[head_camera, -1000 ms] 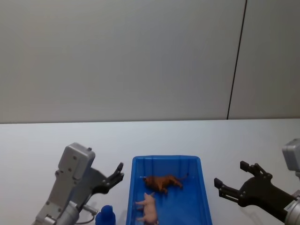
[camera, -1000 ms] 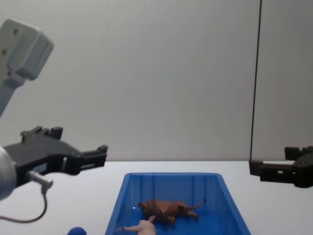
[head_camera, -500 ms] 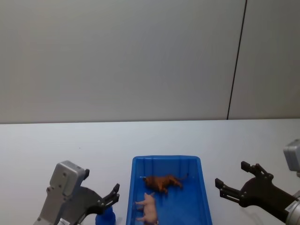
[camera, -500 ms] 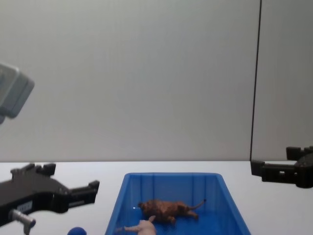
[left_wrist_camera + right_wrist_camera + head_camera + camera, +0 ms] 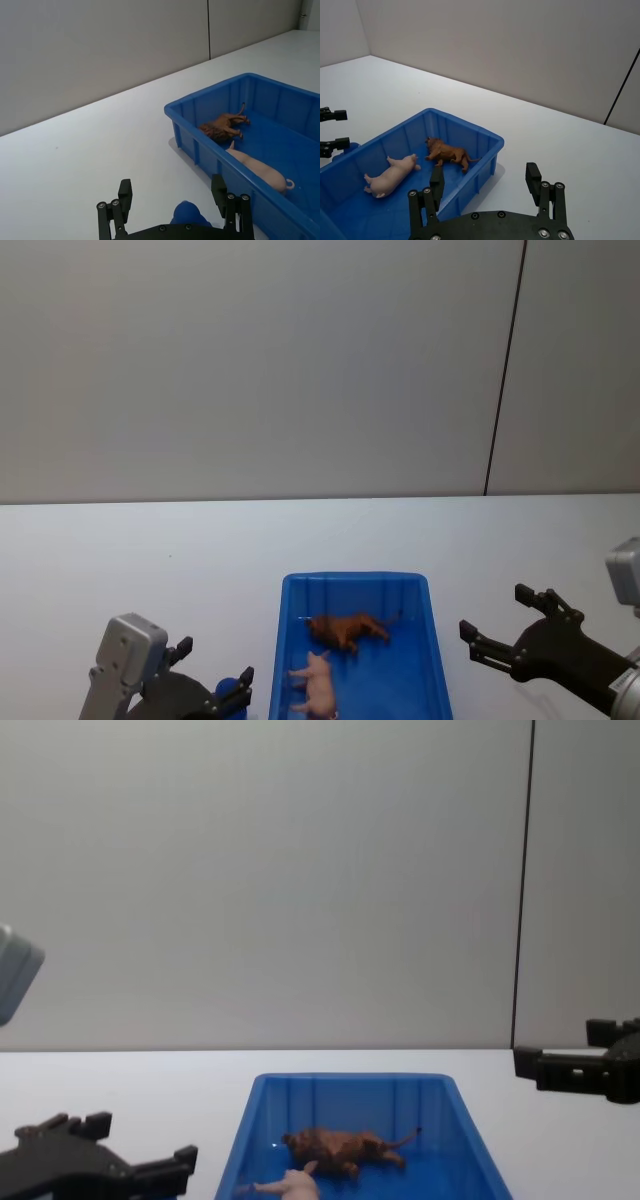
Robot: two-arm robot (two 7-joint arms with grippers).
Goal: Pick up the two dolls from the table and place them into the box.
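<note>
You have the white tabletop (image 5: 300,530) carrying one container, the blue box (image 5: 352,585), which sits near the robot's edge between the two arms. Its ribbed inner walls show in the left wrist view (image 5: 280,100) and the right wrist view (image 5: 470,132). Both dolls lie inside it on the floor of the box. The brown lion doll (image 5: 346,630) lies on its side toward the far end, its thin tail pointing to the robot's right; you can confirm it in the chest view (image 5: 340,1148) and both wrist views (image 5: 222,127) (image 5: 447,154). The pink pig doll (image 5: 317,688) lies on its side just nearer the robot, close beside the lion, seen also at (image 5: 257,169) and (image 5: 390,176).

Your left gripper (image 5: 215,688) sits low at the near left, just outside the box's left wall, with its fingers (image 5: 122,192) spread wide and holding nothing. A small blue object (image 5: 189,214) rests on the tabletop between those fingers, beside the box.

Your right gripper (image 5: 495,625) hovers to the right of the box, well apart from it, pointing toward the box. Its fingers (image 5: 532,177) are wide apart and empty.
</note>
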